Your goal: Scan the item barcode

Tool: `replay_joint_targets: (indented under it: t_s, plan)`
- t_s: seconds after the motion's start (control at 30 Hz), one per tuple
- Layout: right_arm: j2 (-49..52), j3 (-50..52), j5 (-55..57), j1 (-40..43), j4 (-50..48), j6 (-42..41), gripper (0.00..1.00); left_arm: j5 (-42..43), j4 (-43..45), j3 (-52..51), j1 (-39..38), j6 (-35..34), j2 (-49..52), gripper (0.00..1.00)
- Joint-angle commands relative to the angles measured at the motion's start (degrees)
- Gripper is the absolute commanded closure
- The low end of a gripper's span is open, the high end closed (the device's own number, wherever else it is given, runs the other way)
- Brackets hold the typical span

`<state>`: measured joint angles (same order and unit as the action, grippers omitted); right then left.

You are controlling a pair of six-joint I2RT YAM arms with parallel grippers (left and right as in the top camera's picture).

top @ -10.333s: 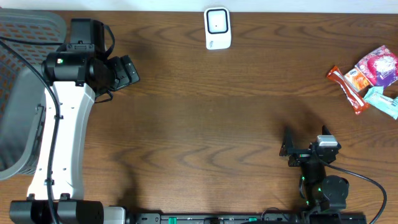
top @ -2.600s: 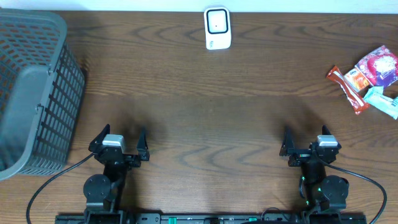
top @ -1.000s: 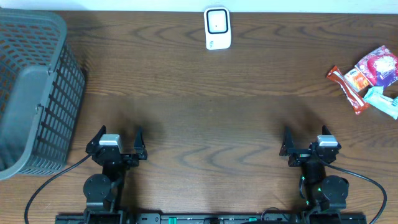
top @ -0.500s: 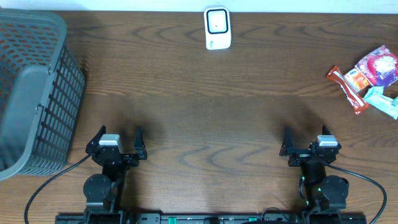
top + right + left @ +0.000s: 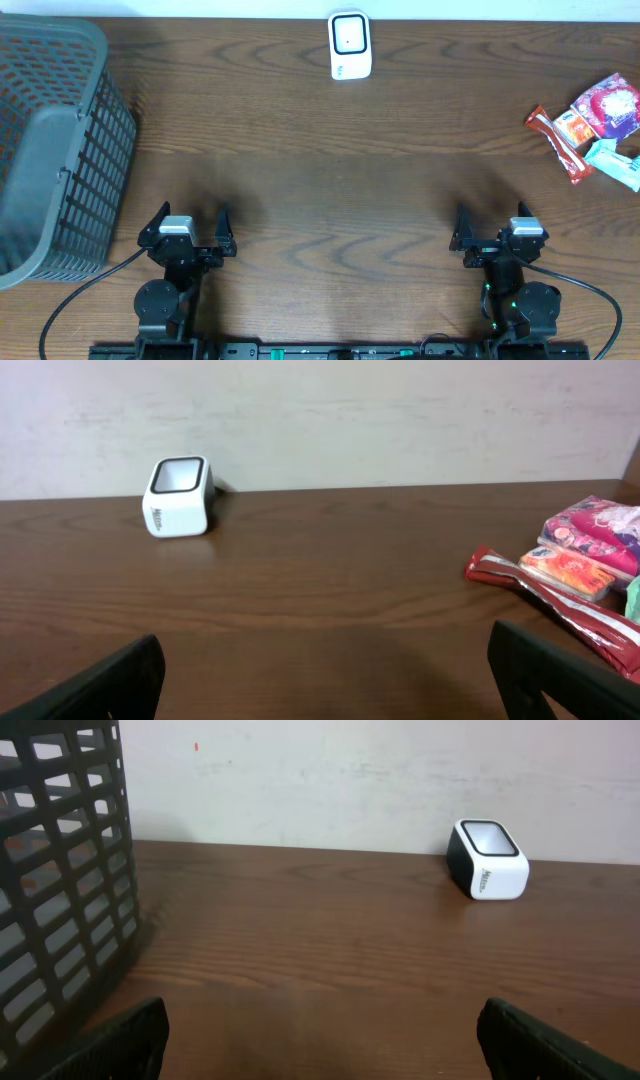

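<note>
Desk (image 5: pixel 330 190): the dark wood surface was bare through its middle, and nothing on it had shifted over the last second.
Basket (image 5: pixel 60 150): the grey mesh basket stood at the left edge, close beside the left tool. Its inside was only partly in view, so I could not tell whether it held anything.
Left arm: some ten seconds before, it had been stretched out towards the far left corner by the basket. It was now folded back at the near edge, and it had sat there unmoved for the last couple of seconds.
Left tool (image 5: pixel 192 216): it was released, with the jaws spread wide. It held nothing and touched nothing, and only bare desk showed between its fingers in the left wrist view.
Right tool (image 5: pixel 490 222): it was likewise released and empty, parked at the near edge on the right in the same place as before.
Snack packets (image 5: pixel 590 130): the small pile lay at the far right edge, its packets touching or overlapping. It had not changed and stood well apart from both tools.
Scanner (image 5: pixel 350 45): the white unit stood at the middle of the far edge, also in the same place.
Meaning for the task: both arms appeared to be at rest. With packets still waiting, the next scan looked not yet begun, and the right tool was the nearer one to the pile.
</note>
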<state>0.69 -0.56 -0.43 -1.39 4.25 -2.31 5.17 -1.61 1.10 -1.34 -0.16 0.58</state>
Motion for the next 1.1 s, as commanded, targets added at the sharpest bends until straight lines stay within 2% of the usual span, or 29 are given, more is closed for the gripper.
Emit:
replay_joint_targets:
  t_s: [0.0,0.6,0.83,1.07]
  plan:
    - [-0.37,0.26,0.2,0.22,0.04,-0.42,0.01,-0.04,-2.19,-0.87,-0.07,-0.09,-0.35,0.02]
    - [-0.39,0.26,0.17,0.24,0.02,-0.39,0.01,-0.04,-2.19,-0.87,-0.07,-0.09,-0.35,0.02]
    - [-0.39,0.26,0.26,0.7,0.2,4.13,0.01,-0.04,-2.19,-0.87,-0.07,-0.09,-0.35,0.02]
    - [-0.39,0.26,0.09,0.7,0.24,4.96,0.01,-0.04,-2.19,-0.87,-0.07,-0.09,-0.35,0.02]
